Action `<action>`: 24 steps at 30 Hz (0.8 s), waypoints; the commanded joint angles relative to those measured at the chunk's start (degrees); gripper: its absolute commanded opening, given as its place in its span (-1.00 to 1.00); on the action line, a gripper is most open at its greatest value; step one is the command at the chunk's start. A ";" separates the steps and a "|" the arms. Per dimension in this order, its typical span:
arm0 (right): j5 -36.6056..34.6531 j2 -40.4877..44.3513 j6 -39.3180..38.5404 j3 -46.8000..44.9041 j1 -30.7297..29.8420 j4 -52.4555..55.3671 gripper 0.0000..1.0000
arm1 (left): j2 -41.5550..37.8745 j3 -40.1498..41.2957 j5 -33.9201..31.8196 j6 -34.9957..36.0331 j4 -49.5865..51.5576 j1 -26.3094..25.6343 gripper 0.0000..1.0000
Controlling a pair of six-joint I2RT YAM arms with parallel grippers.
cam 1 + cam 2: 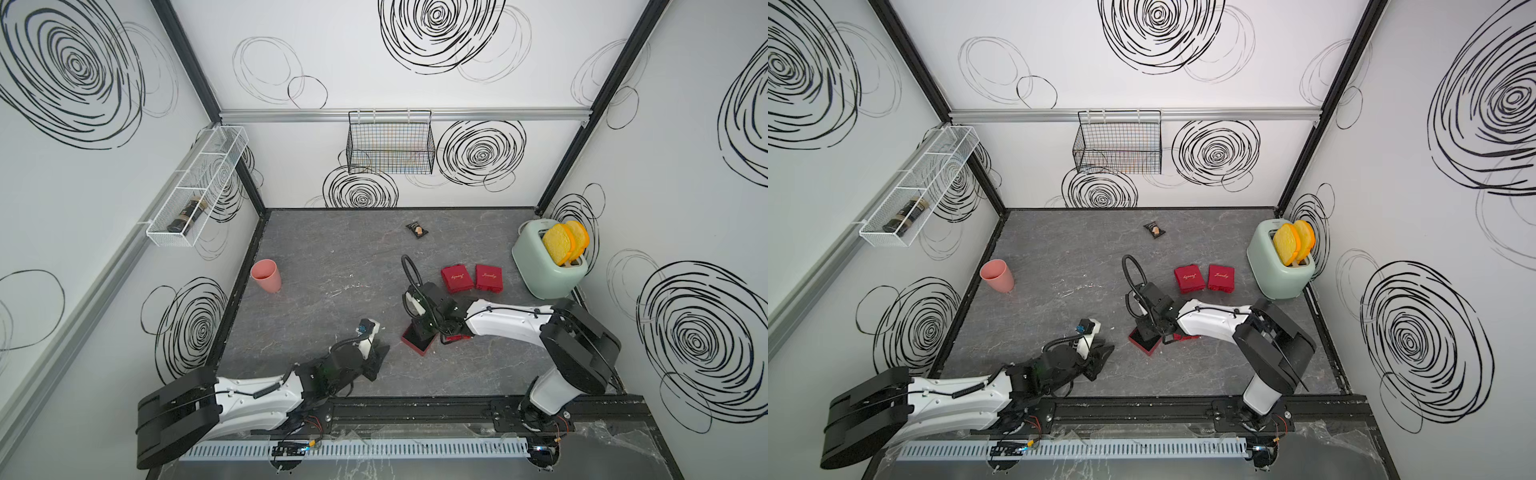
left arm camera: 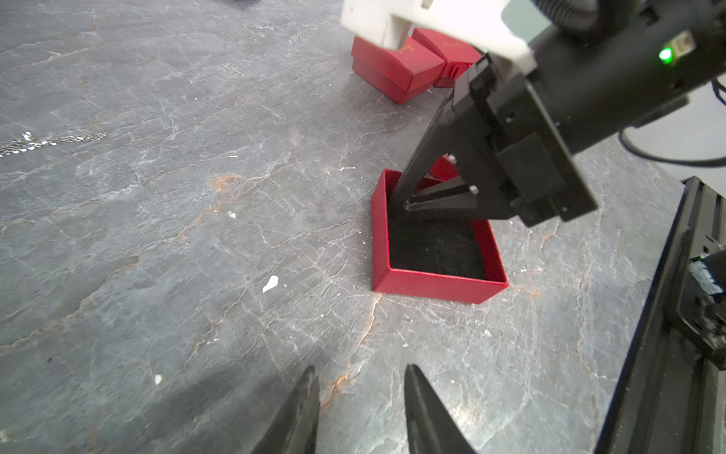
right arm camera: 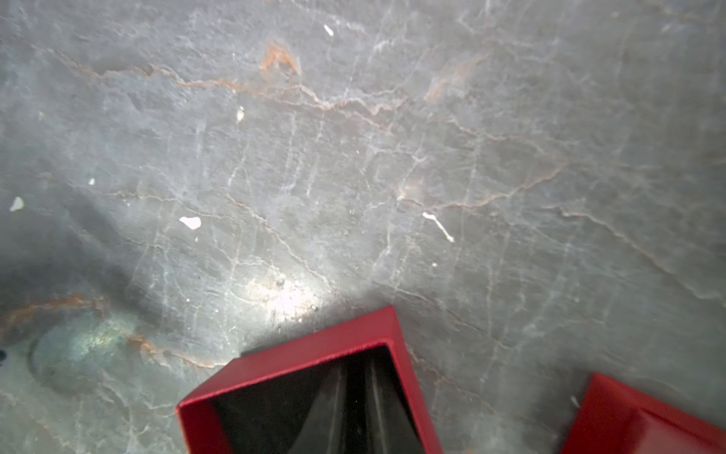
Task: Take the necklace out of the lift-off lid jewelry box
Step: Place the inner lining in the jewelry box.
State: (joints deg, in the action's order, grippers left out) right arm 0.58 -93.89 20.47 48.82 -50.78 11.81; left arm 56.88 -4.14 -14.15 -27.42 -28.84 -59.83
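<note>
Necklace: pale chain (image 2: 51, 142) on table (image 2: 157, 255), well apart from open box (image 2: 436, 285).
Right tool (image 2: 398, 204): narrow, tips inside box; you cannot tell what it holds.
Left tool (image 2: 360, 367): parted, empty.
Handling: likely light, limp, slippery; pinch it mid-length.

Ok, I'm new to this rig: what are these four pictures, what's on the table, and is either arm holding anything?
Two robot arms work over a grey table. Both top views look down on everything; each wrist view looks along one arm's end effector. The right end effector reaches into the open red box, with what looks like its lid beside it; whether it grips anything is hidden. The left end effector hangs open and empty. Two closed red boxes, a pink cup, a toaster and a small packet sit farther back. A thin silvery chain lies on the table, apart from the box.
</note>
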 commanded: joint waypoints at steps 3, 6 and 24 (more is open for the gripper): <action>-0.98 0.50 0.09 -0.54 0.24 0.73 -0.66 | -0.57 0.65 -0.09 0.12 -2.78 0.32 -0.20; -0.01 3.34 -0.23 -0.57 0.25 1.05 -0.60 | -0.15 0.55 0.09 0.10 -2.93 0.33 -0.21; -8.98 24.28 0.94 -9.25 11.33 6.20 0.95 | -0.64 0.27 1.14 0.79 -2.87 0.07 0.24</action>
State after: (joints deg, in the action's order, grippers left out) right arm -5.87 -70.78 20.97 42.15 -40.71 15.29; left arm 56.88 -4.14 -13.32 -26.87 -28.86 -59.83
